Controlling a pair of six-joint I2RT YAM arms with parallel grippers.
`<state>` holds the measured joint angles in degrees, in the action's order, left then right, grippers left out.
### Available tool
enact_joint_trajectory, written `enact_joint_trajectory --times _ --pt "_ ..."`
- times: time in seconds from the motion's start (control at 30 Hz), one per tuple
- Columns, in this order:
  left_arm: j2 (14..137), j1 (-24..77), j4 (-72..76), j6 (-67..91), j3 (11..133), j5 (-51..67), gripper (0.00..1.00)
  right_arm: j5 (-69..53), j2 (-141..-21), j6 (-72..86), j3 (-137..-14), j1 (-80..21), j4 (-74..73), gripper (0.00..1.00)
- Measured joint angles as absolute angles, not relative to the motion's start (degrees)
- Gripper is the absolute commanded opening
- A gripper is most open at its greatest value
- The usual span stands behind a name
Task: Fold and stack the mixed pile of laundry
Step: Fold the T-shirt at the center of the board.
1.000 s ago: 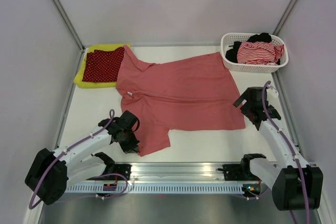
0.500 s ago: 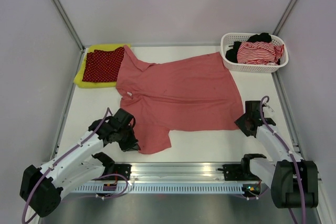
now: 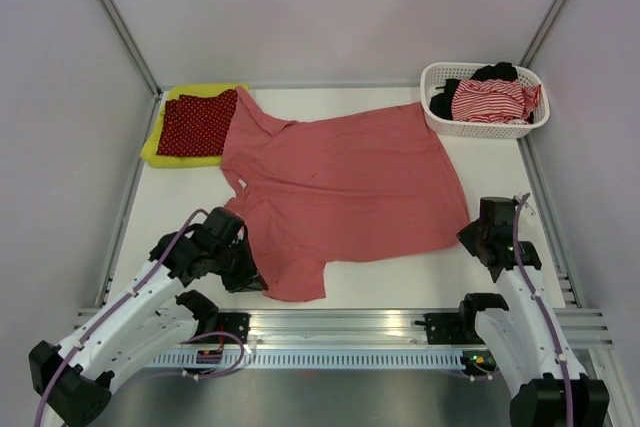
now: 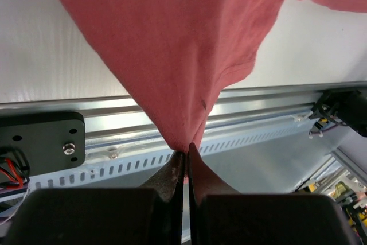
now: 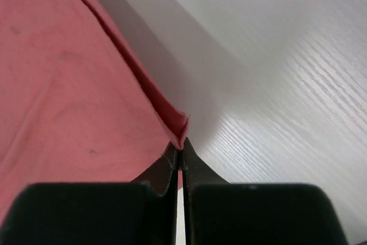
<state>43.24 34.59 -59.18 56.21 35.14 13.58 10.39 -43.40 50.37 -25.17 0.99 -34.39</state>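
— Question on the top view: where is the salmon-pink polo shirt?
— Spread flat across the middle of the white table, collar to the left. Its far left sleeve lies against the dark red white-dotted cloth, which rests on the yellow-green garment in the far left corner. The red-white striped piece and the black piece sit in the white basket at the far right, just beside the shirt's far hem corner.
— And the arms there?
— The left gripper is at the edge of the near sleeve, and the right gripper is at the near right hem corner. Both are low over the table.
— Left wrist view?
— Its fingers are pressed together on a pinch of the pink cloth. The fabric fans out from that pinch in taut folds. Behind it are the slotted metal rail and the table.
— Right wrist view?
— Those fingers are clamped on the doubled hem corner. Pink cloth fills the left of the view and bare white table the right.
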Motion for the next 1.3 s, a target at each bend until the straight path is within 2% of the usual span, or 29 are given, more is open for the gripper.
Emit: enact_joint_trajectory --times 0.33,0.6,0.8,1.03,1.3 --pt "38.33 34.59 -66.13 55.11 39.07 17.78 0.02 9.39 -33.87 49.76 -32.14 0.99 -53.34 0.00" --pt "34.87 34.59 -68.51 54.59 44.77 20.80 0.02 11.75 -36.53 47.70 -38.06 0.58 -60.93 0.00" --pt "33.98 34.59 -68.34 54.59 47.35 21.23 0.02 12.32 -38.06 46.65 -37.91 -0.95 -61.47 0.00" --pt "39.94 34.59 -64.64 54.52 49.71 18.98 0.02 11.31 -39.27 46.19 -35.88 -1.15 -58.67 0.00" --pt "46.83 34.59 -58.94 54.39 51.22 13.58 0.02 10.17 -49.45 44.64 -37.21 -1.17 -51.44 0.01"
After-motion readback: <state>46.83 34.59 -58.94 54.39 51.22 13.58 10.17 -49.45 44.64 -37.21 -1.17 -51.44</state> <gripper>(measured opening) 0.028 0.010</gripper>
